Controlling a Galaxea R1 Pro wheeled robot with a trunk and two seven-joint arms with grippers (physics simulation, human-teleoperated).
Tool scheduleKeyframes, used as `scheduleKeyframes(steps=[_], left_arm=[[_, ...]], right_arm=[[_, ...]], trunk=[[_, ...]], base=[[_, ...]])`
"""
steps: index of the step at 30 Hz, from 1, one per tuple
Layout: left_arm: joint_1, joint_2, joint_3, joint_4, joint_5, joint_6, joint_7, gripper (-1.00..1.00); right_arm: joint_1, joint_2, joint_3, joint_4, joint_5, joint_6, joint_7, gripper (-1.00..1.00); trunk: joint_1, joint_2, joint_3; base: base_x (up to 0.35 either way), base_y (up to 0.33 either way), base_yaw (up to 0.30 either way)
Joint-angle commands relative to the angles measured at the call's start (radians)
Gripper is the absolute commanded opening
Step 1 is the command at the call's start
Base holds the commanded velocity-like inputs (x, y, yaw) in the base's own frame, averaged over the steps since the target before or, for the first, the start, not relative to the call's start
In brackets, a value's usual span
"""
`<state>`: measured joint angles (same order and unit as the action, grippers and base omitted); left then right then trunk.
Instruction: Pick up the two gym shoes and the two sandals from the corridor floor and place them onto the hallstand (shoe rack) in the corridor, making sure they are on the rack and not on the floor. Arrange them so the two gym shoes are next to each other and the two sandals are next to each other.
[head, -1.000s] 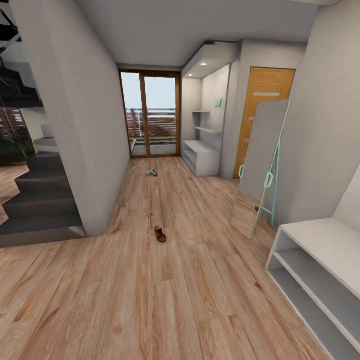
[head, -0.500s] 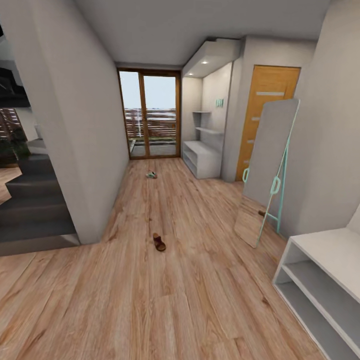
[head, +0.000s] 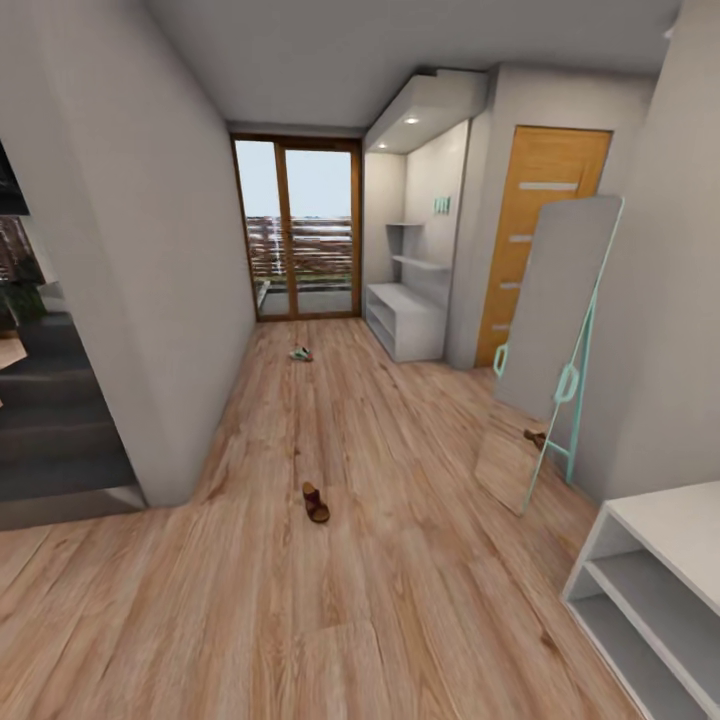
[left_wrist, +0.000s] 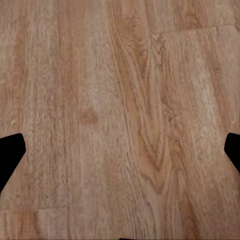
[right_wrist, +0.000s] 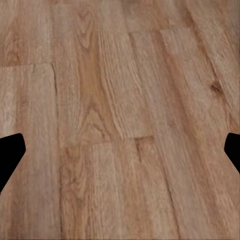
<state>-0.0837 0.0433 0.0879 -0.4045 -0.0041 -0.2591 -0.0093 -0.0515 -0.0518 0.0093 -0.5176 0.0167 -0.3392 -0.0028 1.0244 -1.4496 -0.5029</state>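
Approach step, nothing carried. 1 sandal (head: 316, 502) lies on the corridor floor (head: 400, 560) ahead; 1 gym shoe (head: 301, 353) farther on, near the hallstand (head: 405, 318). Both grippers spread wide, empty. Next: reach sandal, lower a gripper.

The corridor is evenly and softly lit; daylight enters through the glass door (head: 297, 232) at the far end, and a recessed spot (head: 411, 120) glows in the alcove ceiling. Shadows are faint. The head view bends straight walls outward toward its edges (wide-angle stretch); distant objects are soft, wrist views' wood grain (left_wrist: 125, 115) slightly blurred
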Motion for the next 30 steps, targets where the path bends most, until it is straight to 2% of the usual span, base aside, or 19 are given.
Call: scheduleKeyframes(steps=[1, 20, 30], left_arm=[[-0.001, 0.0, 0.003, 0.001, -0.001, -0.003, -0.001, 1.0], [-0.001, 0.0, 0.003, 0.001, -0.001, -0.003, -0.001, 1.0], [-0.001, 0.0, 0.003, 0.001, -0.001, -0.003, 0.0, 1.0]], right_arm=[[-0.001, 0.0, 0.001, 0.001, 0.002, -0.003, 0.0, 1.0], [0.0, -0.001, -0.001, 0.002, 0.002, -0.002, 0.0, 1.0], [-0.001, -0.002, -0.002, 0.002, 0.002, -0.001, 0.0, 1.0]], trunk=[[0.001, 0.0, -0.001], [0.001, 0.0, -0.001], [0.001, 0.0, -0.001]], base=[[0.338, 0.0, 0.0], [0.338, -0.003, 0.0], [0.311, -0.114, 0.0]])
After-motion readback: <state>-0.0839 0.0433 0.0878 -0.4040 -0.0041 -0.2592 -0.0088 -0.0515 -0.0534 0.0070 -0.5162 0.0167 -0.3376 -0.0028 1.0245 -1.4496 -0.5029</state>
